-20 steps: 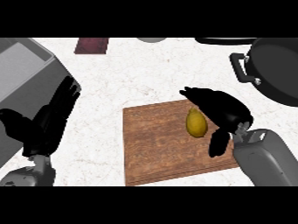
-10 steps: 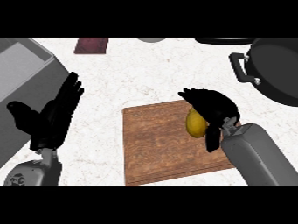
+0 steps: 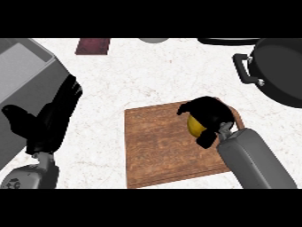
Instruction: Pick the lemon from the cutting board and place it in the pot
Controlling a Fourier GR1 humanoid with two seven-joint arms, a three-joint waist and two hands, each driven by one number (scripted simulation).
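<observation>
White, faintly veined table (image 3: 153, 75) seen from steeply above, with items listed from left to right. At the far left, a large grey block-shaped object (image 3: 9, 75) fills the corner and runs off the edge of the view; what it is cannot be told. Just beside it, partly overlapping its lower side, is the left hand (image 3: 48, 122), resting open with its fingers straight and pointing up the view and its thumb spread out to the left; it holds nothing, and its grey left forearm (image 3: 29, 177) enters from the lower edge. At the top edge lie a dark red flat item (image 3: 92, 45) and, to its right, a pale grey rounded item (image 3: 154, 40), both cut off by the frame. In the middle of the table lies the brown wooden cutting board (image 3: 166, 150), slightly skewed, its grain visible across the bare left and lower parts. The lemon (image 3: 195, 125) sits at the board's upper right corner, only a small yellow patch of it showing. The right hand (image 3: 209, 113) covers it from above: the fingers (image 3: 191, 108) curl down round the far and left sides of the fruit, and the thumb closes in below it, so the hand is wrapped round the lemon. Whether the lemon touches the board or is raised off it cannot be told. The grey right forearm (image 3: 254, 162) slants in from the lower right. At the upper right, well apart from the board, stands the black pot (image 3: 290, 71), with its side handle (image 3: 242, 68) facing the board.
</observation>
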